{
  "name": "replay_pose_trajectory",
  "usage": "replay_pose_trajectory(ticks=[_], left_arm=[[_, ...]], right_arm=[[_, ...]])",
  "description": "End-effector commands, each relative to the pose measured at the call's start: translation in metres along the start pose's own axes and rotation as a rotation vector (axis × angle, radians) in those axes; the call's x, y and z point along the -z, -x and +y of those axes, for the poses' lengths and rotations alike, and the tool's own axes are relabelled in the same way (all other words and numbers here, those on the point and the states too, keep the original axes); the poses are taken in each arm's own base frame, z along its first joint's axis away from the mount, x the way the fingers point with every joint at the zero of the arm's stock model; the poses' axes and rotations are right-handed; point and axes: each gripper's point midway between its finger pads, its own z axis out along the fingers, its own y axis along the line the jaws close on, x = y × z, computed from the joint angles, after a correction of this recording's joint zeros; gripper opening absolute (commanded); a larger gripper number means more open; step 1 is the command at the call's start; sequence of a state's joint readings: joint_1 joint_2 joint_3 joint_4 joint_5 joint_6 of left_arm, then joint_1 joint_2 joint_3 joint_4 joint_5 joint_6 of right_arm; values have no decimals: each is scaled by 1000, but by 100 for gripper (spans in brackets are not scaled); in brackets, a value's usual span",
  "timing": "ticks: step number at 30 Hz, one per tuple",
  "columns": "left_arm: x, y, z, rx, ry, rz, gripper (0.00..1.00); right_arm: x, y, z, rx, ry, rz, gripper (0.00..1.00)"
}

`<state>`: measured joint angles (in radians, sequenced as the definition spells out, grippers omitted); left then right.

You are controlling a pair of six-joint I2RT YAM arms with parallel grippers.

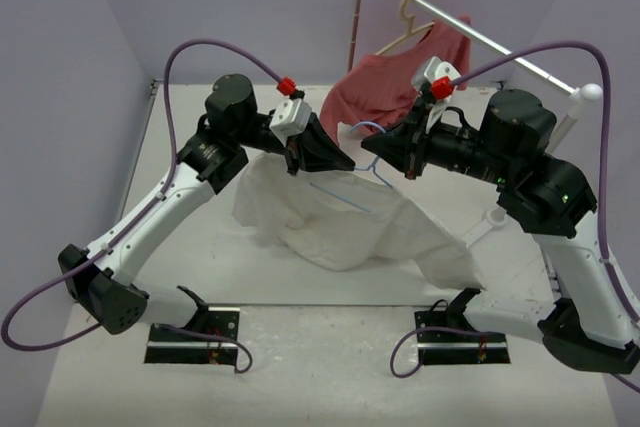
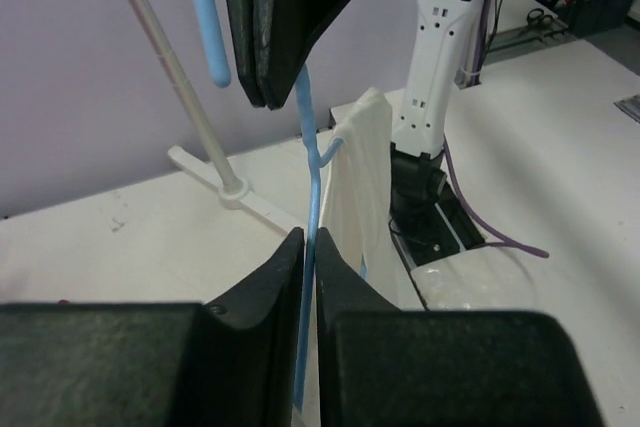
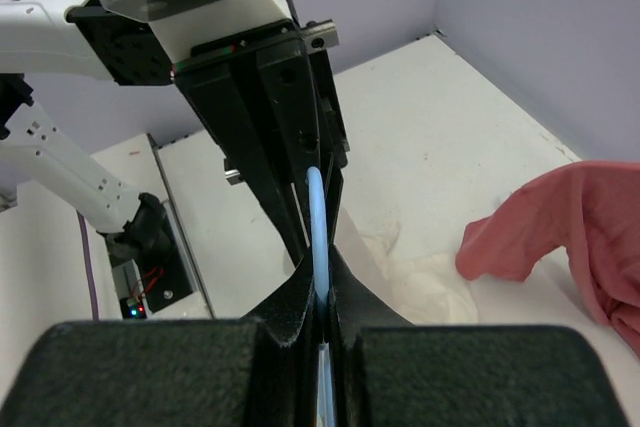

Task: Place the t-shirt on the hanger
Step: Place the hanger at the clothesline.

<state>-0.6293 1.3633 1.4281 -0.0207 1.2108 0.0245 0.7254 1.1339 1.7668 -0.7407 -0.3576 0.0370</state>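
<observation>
The light-blue wire hanger (image 1: 352,199) is held in the air between my two grippers, above the middle of the table. My left gripper (image 1: 338,159) is shut on the hanger's wire; in the left wrist view its jaws (image 2: 309,239) pinch the thin blue wire (image 2: 313,187). My right gripper (image 1: 376,153) is shut on the hanger near its hook; in the right wrist view (image 3: 319,289) the blue wire (image 3: 316,217) sits between the pads. The cream-white t-shirt (image 1: 350,225) drapes from the hanger onto the table. It also shows in the left wrist view (image 2: 362,172) and the right wrist view (image 3: 425,282).
A salmon-red shirt (image 1: 395,87) hangs on a beige hanger (image 1: 410,19) from a white rail (image 1: 480,37) at the back right; it also shows in the right wrist view (image 3: 570,237). The rail's foot (image 2: 235,192) rests on the table. Purple walls enclose the table.
</observation>
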Motion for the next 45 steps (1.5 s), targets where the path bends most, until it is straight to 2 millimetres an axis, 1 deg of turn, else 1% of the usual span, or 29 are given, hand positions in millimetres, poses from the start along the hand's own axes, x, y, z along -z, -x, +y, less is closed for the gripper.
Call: replay_pose_trajectory(ticks=[1, 2, 5, 6, 7, 8, 9, 10, 11, 15, 18, 19, 20, 21, 23, 24, 25, 28, 30, 33, 35, 37, 39, 40, 41, 42, 43, 44, 45], left_arm=[[-3, -7, 0, 50, -37, 22, 34], [-3, -9, 0, 57, -40, 29, 44], [-4, -12, 2, 66, -37, 36, 54], [-4, -14, 1, 70, -40, 37, 61], [-4, -15, 2, 75, -44, 38, 64], [-5, -15, 2, 73, -48, 38, 44], [-5, -16, 1, 73, -51, 38, 21], [-5, -15, 2, 71, -51, 37, 4], [-5, -15, 2, 66, -48, 38, 0], [-2, -11, 4, 13, -3, 37, 0], [3, 1, -4, -54, -5, 25, 0], [4, 3, -7, -70, -12, 22, 0], [5, 5, -9, -86, -19, 19, 0], [7, 6, -12, -90, -32, 15, 0], [11, 8, -16, -95, -62, 7, 0], [12, 10, -19, -102, -76, 1, 0], [13, 11, -21, -111, -89, -4, 0], [17, 18, -35, -150, -152, -27, 0], [18, 26, -37, -175, -156, -46, 0], [19, 39, -35, -188, -156, -63, 0], [19, 46, -36, -192, -179, -65, 0], [19, 48, -39, -202, -204, -66, 0], [19, 52, -40, -210, -210, -70, 0], [19, 54, -39, -212, -209, -72, 0], [18, 56, -37, -205, -206, -73, 0], [18, 57, -36, -201, -205, -73, 0], [17, 60, -31, -200, -176, -80, 0], [15, 65, -21, -197, -116, -94, 0], [15, 71, -12, -196, -56, -107, 0]], right_arm=[[5, 19, 4, 32, 11, -64, 0], [5, 19, 3, 31, 4, -63, 0], [5, 20, 3, 31, 7, -66, 0], [5, 21, 4, 31, 12, -70, 0], [5, 22, 6, 30, 20, -72, 0], [5, 22, 7, 27, 25, -74, 0], [5, 23, 7, 26, 27, -76, 0], [4, 23, 8, 26, 31, -76, 0], [3, 20, 7, 25, 30, -72, 0], [0, 3, 1, 25, 4, -45, 3], [6, -15, 0, 18, -10, -33, 46], [11, -21, 0, 16, -18, -32, 64], [17, -25, 0, 15, -32, -31, 88], [26, -32, -1, 30, -51, -24, 94], [45, -47, -4, 67, -91, -7, 97], [60, -55, 0, 93, -91, -8, 97], [67, -72, 5, 99, -72, 34, 97], [81, -104, 12, 113, -35, 138, 95], [81, -119, 19, 100, 13, 204, 90], [81, -125, 31, 80, 82, 232, 78], [80, -129, 25, 68, 48, 250, 66], [76, -129, 22, 62, 38, 253, 61], [73, -126, 26, 59, 65, 247, 55], [71, -123, 27, 55, 72, 243, 47], [69, -120, 29, 46, 85, 235, 30], [66, -117, 30, 42, 92, 231, 22], [64, -116, 30, 36, 93, 222, 17], [62, -113, 30, 23, 94, 207, 7], [61, -111, 31, 9, 92, 192, 0]])
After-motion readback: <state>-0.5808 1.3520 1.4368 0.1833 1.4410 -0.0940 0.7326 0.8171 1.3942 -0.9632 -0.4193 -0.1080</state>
